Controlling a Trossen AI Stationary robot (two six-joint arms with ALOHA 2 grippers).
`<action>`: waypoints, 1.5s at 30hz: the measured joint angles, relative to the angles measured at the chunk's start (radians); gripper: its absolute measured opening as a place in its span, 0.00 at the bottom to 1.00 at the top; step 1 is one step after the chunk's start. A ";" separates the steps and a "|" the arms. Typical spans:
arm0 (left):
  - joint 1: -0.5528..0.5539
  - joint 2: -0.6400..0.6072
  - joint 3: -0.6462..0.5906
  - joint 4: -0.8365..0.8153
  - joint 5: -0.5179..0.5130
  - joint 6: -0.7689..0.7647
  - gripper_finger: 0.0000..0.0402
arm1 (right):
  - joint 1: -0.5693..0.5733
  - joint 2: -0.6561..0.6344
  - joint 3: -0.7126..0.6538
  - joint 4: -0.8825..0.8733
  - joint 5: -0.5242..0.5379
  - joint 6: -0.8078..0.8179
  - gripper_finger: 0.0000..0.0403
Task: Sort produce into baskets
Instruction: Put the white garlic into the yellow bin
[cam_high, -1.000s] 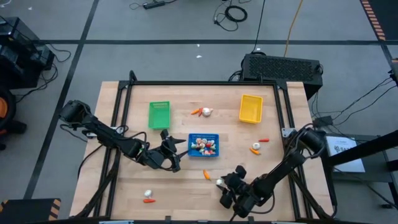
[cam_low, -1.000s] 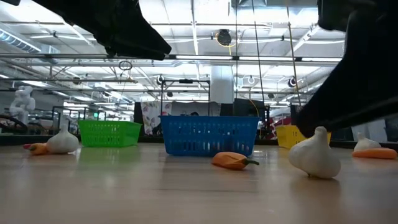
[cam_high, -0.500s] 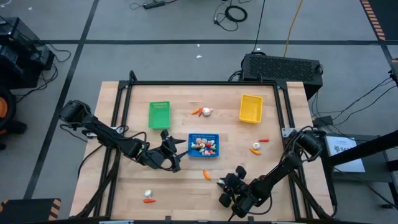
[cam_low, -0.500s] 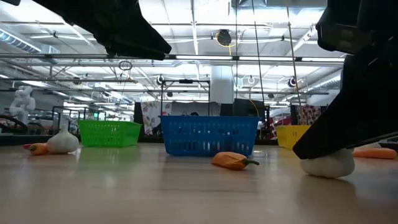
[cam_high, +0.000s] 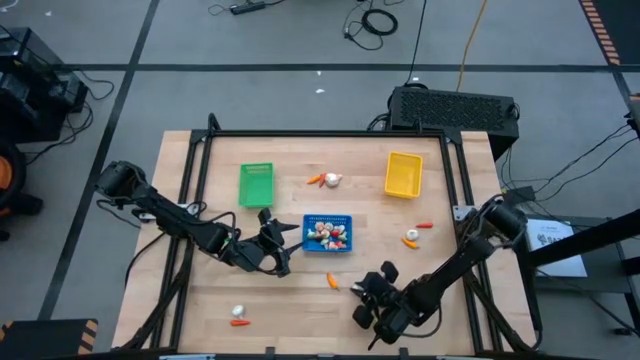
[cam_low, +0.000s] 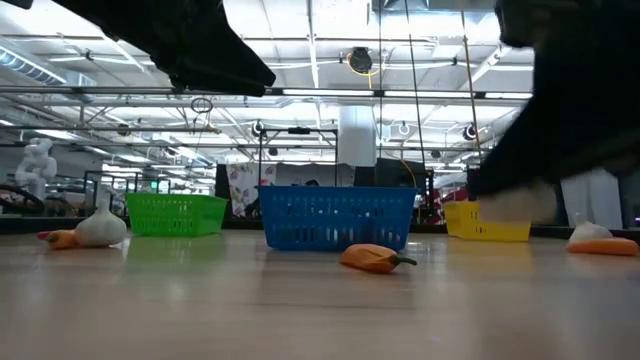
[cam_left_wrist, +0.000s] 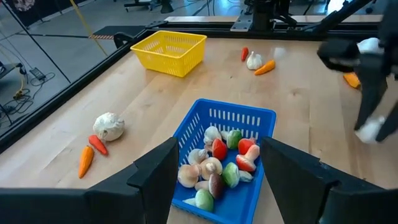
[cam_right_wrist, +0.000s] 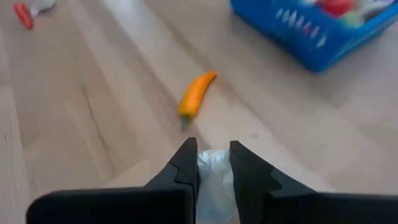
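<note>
While the blue basket (cam_high: 327, 233) sits mid-table, heaped with small toy vegetables, the right gripper (cam_right_wrist: 214, 163) hangs near the table's front edge, fingers pinched on a white garlic bulb (cam_right_wrist: 215, 177), an orange carrot (cam_right_wrist: 195, 94) lying between it and that basket. Left gripper (cam_high: 283, 240): just beside the blue basket, jaws apart, holding nothing. Green basket (cam_high: 255, 184) and yellow basket (cam_high: 403, 173): beyond the blue basket, to either side.

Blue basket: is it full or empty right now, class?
Partly full. The blue basket holds a heap of small red, white and green produce, seen in the left wrist view and from above.
</note>
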 joint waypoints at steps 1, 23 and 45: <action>0.000 0.000 0.000 0.000 0.000 0.000 0.58 | -0.003 -0.021 0.000 -0.025 0.003 0.000 0.12; 0.048 0.000 0.001 0.037 0.098 -0.196 0.58 | -0.339 -0.525 0.000 -0.874 0.103 0.098 0.13; -0.037 -0.145 -0.003 -0.505 -0.272 -0.412 0.58 | -0.997 -0.542 -0.225 -0.526 -0.160 -0.479 0.13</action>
